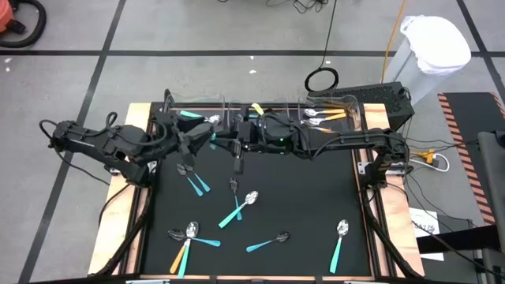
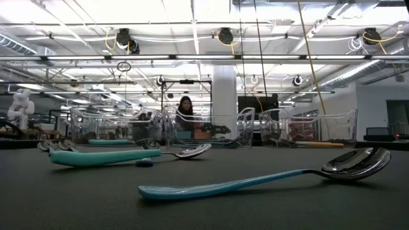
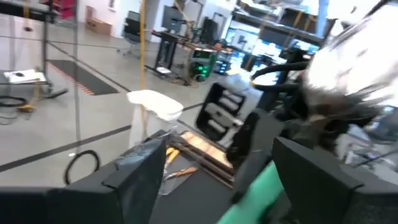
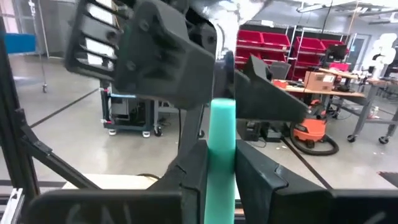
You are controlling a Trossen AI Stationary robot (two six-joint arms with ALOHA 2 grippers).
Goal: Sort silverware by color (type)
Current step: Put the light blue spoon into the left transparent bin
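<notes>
Right gripper clamped on teal spoon (handle upright), left gripper spread apart

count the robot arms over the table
2: the left arm comes from the left, left gripper open; the right arm from the right, right gripper shut on a teal spoon. None seems hidden.

You are looking at a white bag-lined bin standing on the floor beyond the table's right corner, an orange vacuum sitting under a workbench, and a person sitting far behind the table.
</notes>
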